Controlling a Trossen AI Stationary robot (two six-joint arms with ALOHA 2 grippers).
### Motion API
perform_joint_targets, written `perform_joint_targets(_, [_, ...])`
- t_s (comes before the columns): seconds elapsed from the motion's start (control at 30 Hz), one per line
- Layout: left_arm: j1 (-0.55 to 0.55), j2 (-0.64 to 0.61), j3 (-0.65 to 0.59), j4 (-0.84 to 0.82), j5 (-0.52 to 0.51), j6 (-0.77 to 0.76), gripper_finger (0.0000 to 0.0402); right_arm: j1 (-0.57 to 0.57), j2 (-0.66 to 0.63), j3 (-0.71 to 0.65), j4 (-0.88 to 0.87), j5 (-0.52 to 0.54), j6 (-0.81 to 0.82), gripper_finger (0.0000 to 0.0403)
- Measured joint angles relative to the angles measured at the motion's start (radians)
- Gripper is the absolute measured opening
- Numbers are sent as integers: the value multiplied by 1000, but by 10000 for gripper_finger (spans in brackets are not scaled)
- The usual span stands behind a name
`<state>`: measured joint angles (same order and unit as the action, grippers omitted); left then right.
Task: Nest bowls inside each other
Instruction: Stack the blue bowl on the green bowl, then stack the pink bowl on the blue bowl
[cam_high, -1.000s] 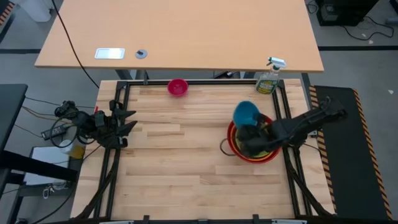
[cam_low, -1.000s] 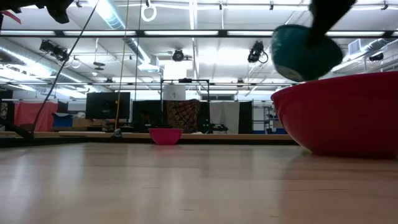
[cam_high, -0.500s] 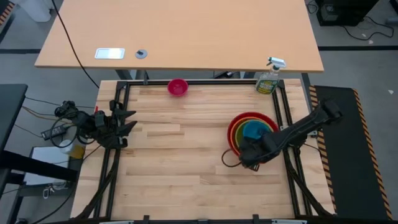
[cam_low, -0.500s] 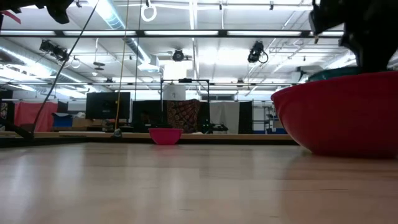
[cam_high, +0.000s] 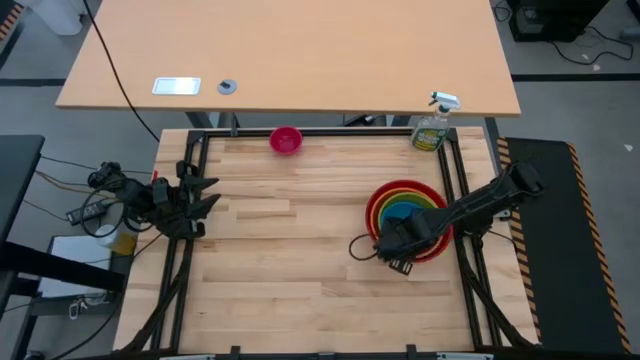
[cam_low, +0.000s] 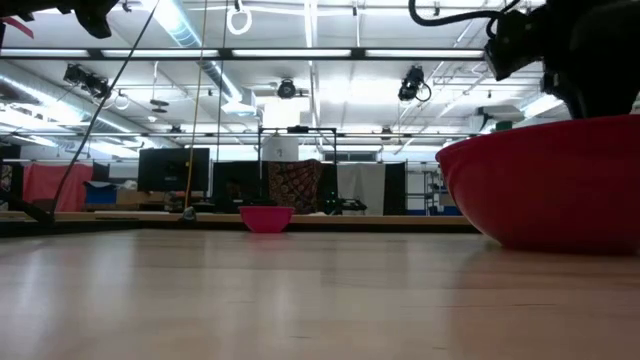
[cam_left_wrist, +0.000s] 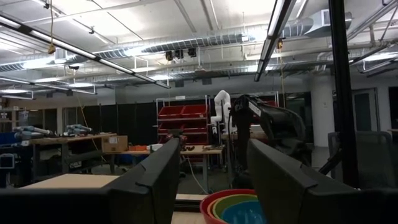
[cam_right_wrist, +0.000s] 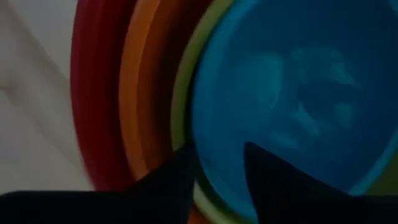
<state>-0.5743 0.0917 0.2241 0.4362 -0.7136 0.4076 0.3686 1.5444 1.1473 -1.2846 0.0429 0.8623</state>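
Observation:
Four bowls sit nested at the table's right: red (cam_high: 372, 213) outermost, then orange (cam_right_wrist: 146, 93), lime green (cam_right_wrist: 182, 106) and blue (cam_high: 410, 212) innermost. The red bowl (cam_low: 540, 190) rests on the tabletop. A small pink bowl (cam_high: 286, 139) stands alone by the far edge. My right gripper (cam_right_wrist: 217, 174) points down over the near side of the stack, open, one finger inside the blue bowl (cam_right_wrist: 298, 81) and one outside its rim. My left gripper (cam_left_wrist: 211, 155) waits open at the table's left edge (cam_high: 205, 195). My right gripper stands astride the blue bowl's near rim (cam_right_wrist: 200, 174) from above, one finger inside the bowl and one over the green rim. Whether either finger touches the rim cannot be told. The blue bowl sits level in the green one.
A green spray bottle (cam_high: 432, 128) stands at the far right corner. A black frame rail (cam_high: 320, 131) runs along the far edge. Bare wood (cam_high: 290, 250) lies between the two arms and in front of the stack.
My right gripper has come down and toward the near edge, tipping to point straight down. The blue bowl, held tilted above the stack's far side a second ago, now lies level inside the green bowl.

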Motion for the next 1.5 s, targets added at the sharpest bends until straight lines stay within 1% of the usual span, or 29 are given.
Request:
perform_joint_targets(0.03, [0,0,0,0,0,0,189,-10,0,19,-35,-18,5,162])
perform_joint_targets(0.1, [0,0,0,0,0,0,189,-22,-1,54,-110,-12,39,179])
perform_joint_targets(0.2, [0,0,0,0,0,0,189,-24,-15,76,-223,76,80,190])
perform_joint_targets(0.23, [0,0,0,0,0,0,189,-24,-27,71,-249,85,91,190])
perform_joint_targets(0.47, [0,0,0,0,0,-1,189,-71,-151,-63,-264,68,201,175])
perform_joint_targets(0.63, [0,0,0,0,0,-1,189,-121,-201,-168,-264,90,283,167])
perform_joint_targets(0.8, [0,0,0,1,0,-1,189,-153,-202,-251,-246,91,282,162])
perform_joint_targets(0.97, [0,0,0,0,0,-1,189,-171,-202,-289,-173,87,249,162])
perform_joint_targets(1.03, [0,0,0,0,0,-1,189,-183,-202,-288,-161,66,229,161])
perform_joint_targets(1.13, [0,0,0,0,0,-1,189,-199,-203,-247,-219,62,250,161])
perform_joint_targets(1.2, [0,0,0,0,0,-1,189,-199,-207,-220,-265,98,259,161])
perform_joint_targets(1.37, [0,0,0,1,0,1,189,-199,-206,-158,-258,157,251,161])
perform_joint_targets(1.5, [0,0,0,3,0,4,189,-200,-206,-116,-229,262,253,161])
